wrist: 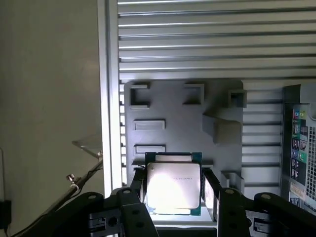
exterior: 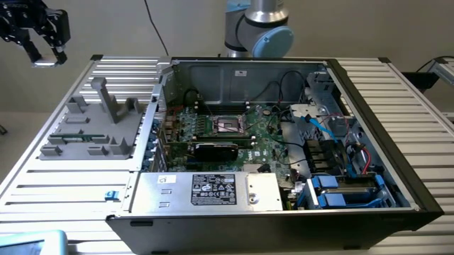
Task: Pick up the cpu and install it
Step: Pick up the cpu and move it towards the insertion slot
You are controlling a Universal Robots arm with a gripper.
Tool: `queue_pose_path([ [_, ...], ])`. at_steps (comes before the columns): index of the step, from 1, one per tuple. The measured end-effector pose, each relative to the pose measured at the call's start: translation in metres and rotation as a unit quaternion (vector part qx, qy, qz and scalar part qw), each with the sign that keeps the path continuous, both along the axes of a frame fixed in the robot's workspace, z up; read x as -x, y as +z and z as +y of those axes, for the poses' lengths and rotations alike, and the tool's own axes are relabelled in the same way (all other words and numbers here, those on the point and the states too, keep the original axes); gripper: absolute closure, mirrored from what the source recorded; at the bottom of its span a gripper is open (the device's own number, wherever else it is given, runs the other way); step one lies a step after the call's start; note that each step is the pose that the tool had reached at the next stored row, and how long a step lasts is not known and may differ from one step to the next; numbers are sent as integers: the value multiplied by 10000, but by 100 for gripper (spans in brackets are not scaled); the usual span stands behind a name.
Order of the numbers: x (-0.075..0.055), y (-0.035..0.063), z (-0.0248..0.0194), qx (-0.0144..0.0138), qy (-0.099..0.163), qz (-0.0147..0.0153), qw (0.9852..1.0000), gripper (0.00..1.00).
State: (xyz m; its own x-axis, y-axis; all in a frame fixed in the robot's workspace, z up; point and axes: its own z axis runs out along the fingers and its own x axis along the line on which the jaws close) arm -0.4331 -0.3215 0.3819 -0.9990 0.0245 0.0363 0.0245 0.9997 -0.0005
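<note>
Robotics lab or hardware-assembly test cell indicated. Industrial robot arm mounted behind slatted aluminium worktop. Desktop computer case laid open on worktop, motherboard and wiring exposed. Grey moulded parts fixture set beside case on same worktop. Bare cpu gripped in black hand. Plain beige wall seen behind, cable hung against it.

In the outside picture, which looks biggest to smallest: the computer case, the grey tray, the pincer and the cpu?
1. case
2. grey tray
3. pincer: it is raised and may be nearer the camera, so its place is unsure
4. cpu, held in the pincer
</note>
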Motion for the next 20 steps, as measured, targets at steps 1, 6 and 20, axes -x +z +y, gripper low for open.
queue_pose_path([
  [1,-30,0,1,0,-1,0,10000,45],
  [6,-211,12,1,0,-1,14,10000,45],
  [20,-727,26,0,0,0,34,10000,45],
])
